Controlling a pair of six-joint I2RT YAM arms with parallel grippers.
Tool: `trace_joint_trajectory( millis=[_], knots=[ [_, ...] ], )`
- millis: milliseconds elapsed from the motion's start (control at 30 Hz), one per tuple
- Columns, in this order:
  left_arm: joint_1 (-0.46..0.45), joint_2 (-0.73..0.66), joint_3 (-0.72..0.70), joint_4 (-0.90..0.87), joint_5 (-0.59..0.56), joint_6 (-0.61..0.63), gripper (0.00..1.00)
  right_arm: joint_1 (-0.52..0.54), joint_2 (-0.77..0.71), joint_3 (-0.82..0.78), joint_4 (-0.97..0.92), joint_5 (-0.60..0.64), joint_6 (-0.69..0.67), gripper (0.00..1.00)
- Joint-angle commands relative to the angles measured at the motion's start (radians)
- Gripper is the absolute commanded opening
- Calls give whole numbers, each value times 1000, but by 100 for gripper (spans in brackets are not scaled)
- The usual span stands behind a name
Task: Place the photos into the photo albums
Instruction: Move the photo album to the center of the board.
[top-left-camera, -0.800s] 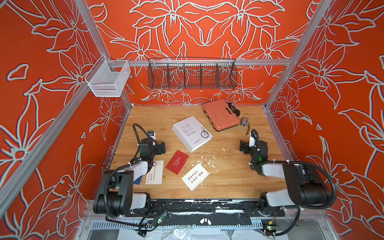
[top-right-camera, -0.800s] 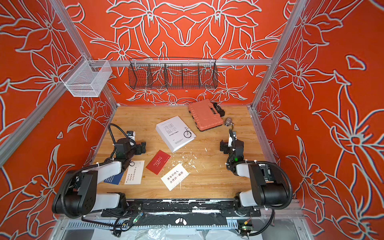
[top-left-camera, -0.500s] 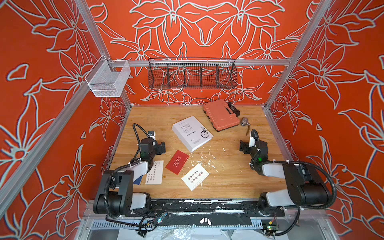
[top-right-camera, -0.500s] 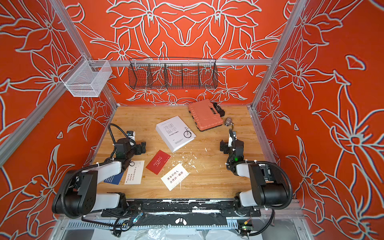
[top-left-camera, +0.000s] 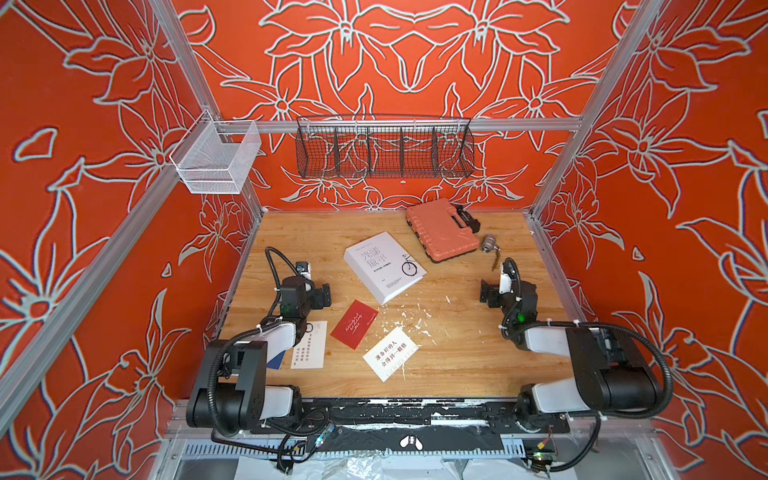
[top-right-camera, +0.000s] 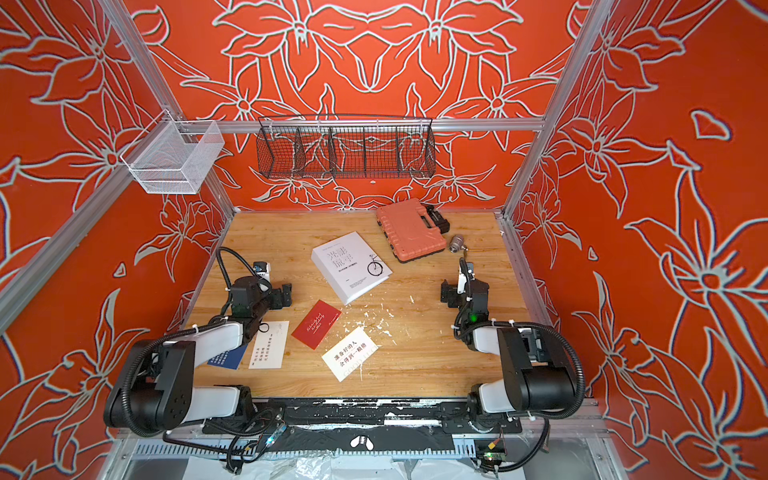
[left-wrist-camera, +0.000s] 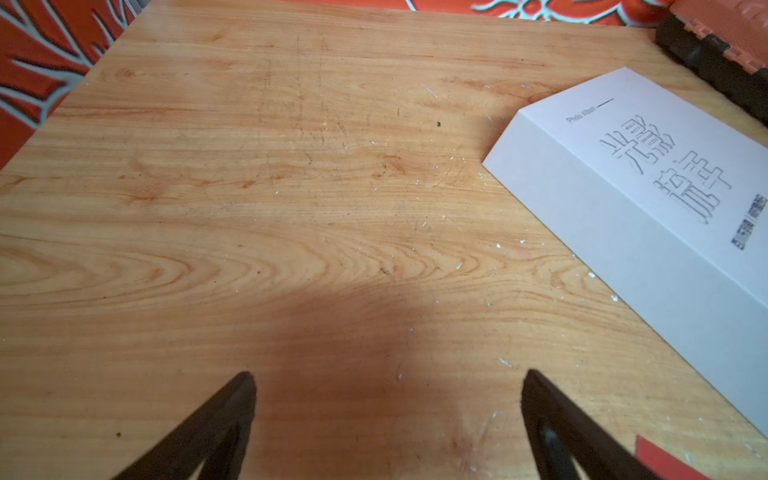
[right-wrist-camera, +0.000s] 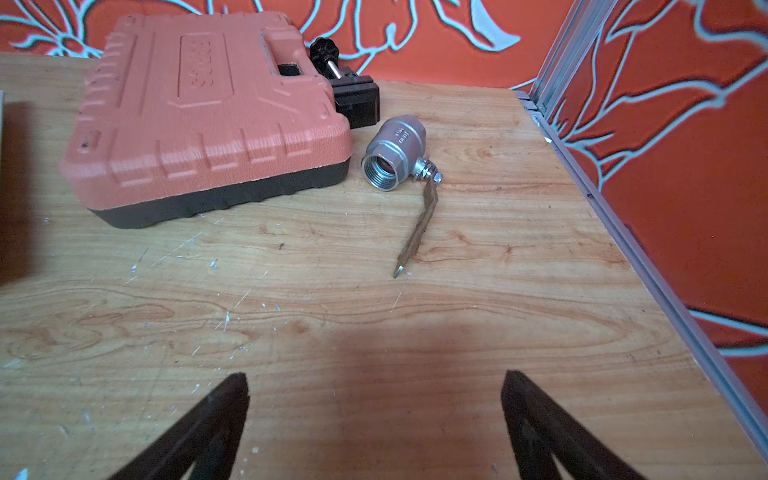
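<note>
The photo album, a thick white book with a bicycle drawing, lies shut mid-table. In front of it lie the photos, flat on the wood: a dark red card, a white card beside it, and another white card next to a navy card under my left arm. My left gripper hangs open and empty over bare wood, left of the album. At the right, my right gripper is also open and empty.
An orange ribbed case lies at the back right, a black clamp behind it and a metal valve beside it. A black wire basket and a white mesh basket hang on the walls.
</note>
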Motion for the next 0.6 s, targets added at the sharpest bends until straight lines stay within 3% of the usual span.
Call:
trace_joint_trajectory(
  millis=[0, 100, 167, 267, 433, 567],
  knots=[
    [-1, -8, 21, -1, 1, 1, 97, -3, -15, 24, 1, -17, 3, 98],
    [-23, -21, 182, -259, -72, -15, 97, 4, -123, 189, -372, -90, -36, 98],
    [-35, 0, 317, -459, -126, -75, 97, 6, -139, 321, -580, -148, 21, 98],
    [-36, 41, 461, -656, -46, -234, 97, 27, -70, 489, -724, -362, 143, 97],
    [-57, 117, 501, -636, 105, -504, 97, 159, 158, 743, -858, -484, 237, 89],
    [-76, 212, 536, -582, 196, -592, 97, 258, 333, 914, -905, -536, 269, 86]
  ],
)
